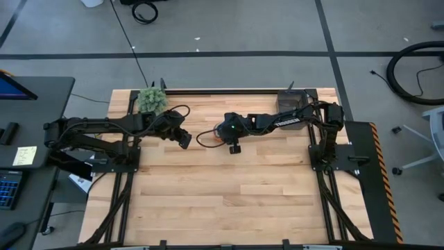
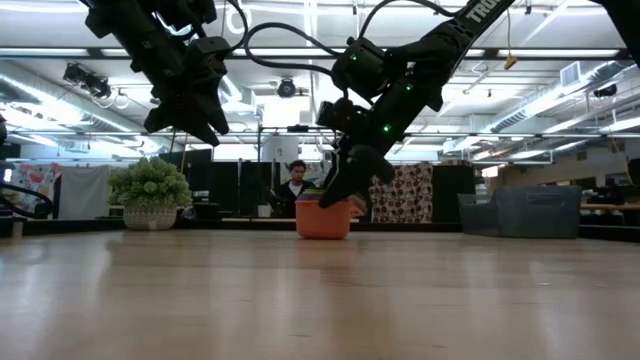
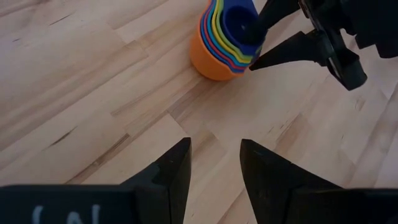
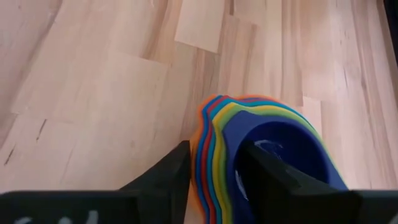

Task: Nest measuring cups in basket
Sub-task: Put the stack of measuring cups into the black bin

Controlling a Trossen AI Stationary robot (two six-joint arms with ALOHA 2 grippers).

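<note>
My right gripper (image 3: 252, 48) has its fingers apart around the rim of the stacked measuring cups (image 3: 225, 38) mid-tabletop, so I squeeze gently, then carry them to the basket (image 1: 292, 101) far right.

One camera looks straight down on the pale wooden plank table (image 1: 229, 187); another sits level at its surface; both wrist cameras look close at the nested stack of coloured plastic measuring cups (image 3: 225, 38).

Pale wooden table (image 1: 229, 201), bearing nested measuring cups (image 3: 225, 38), dark grey basket (image 1: 290, 101), fuzzy green plant (image 1: 152, 101).
</note>
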